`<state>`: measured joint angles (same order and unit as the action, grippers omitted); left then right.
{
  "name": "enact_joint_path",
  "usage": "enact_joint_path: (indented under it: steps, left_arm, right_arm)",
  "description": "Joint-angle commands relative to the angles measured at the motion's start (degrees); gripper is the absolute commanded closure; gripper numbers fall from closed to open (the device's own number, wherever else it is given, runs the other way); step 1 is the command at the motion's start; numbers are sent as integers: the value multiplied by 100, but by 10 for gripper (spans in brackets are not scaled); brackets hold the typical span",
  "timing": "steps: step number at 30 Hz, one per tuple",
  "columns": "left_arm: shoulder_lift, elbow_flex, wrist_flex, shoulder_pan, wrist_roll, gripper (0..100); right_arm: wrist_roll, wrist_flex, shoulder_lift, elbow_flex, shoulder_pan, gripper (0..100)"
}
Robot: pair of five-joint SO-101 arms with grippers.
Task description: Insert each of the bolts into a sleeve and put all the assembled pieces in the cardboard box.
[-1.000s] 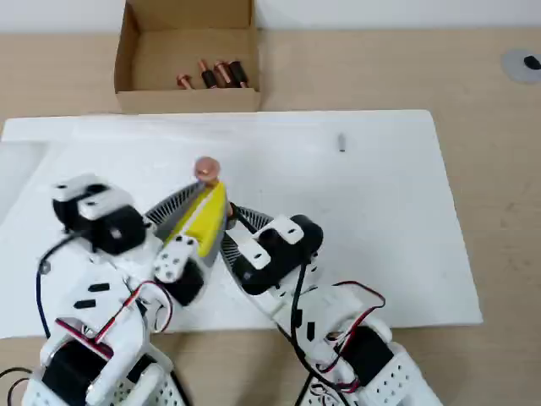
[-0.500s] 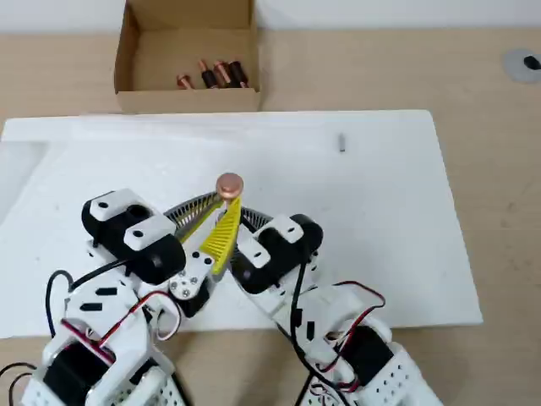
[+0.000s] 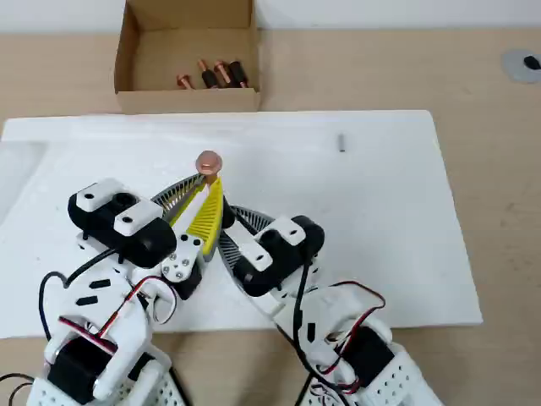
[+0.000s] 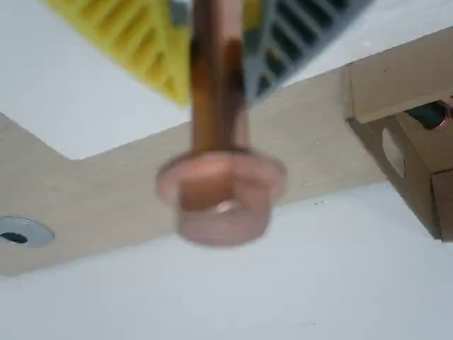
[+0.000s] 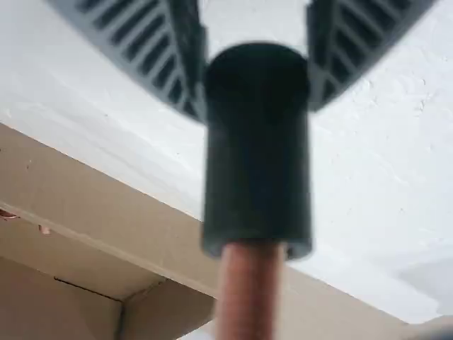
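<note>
Insertion seemed done: left gripper pinched the bolt, right gripper the sleeve around it. One had to release before delivery to the cardboard box at eleven o'clock.

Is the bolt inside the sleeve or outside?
Partly inside: in the right wrist view the bolt goes into the end of the black sleeve.

A copper bolt has its shank in a black sleeve; assembled pieces lie in the cardboard box.
</note>
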<state>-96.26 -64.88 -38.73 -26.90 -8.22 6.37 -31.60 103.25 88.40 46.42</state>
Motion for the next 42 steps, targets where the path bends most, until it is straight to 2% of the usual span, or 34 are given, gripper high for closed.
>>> enact_joint_path:
  steps: [1,10,18,25,28,39,42]
  left_arm:
    - [-22,35,141,176,-105,997]
    - [-22,-220,97,167,-105,997]
    - [-22,-185,-941,-519,-97,997]
    - [-22,-176,-967,-519,-70,997]
    - [-22,-167,-958,-519,-70,997]
    - [22,334,-1002,-519,-97,993]
    - [31,545,-1389,-545,-9,982]
  right_arm:
    - [35,-62,110,-462,-92,987]
    - [44,-290,154,-629,-92,987]
    - [44,-281,154,-655,-101,987]
    - [264,-308,145,-848,-110,987]
    - [422,-308,127,-875,-321,987]
    - [440,-308,127,-1033,-532,987]
    - [431,-308,110,-1165,-541,988]
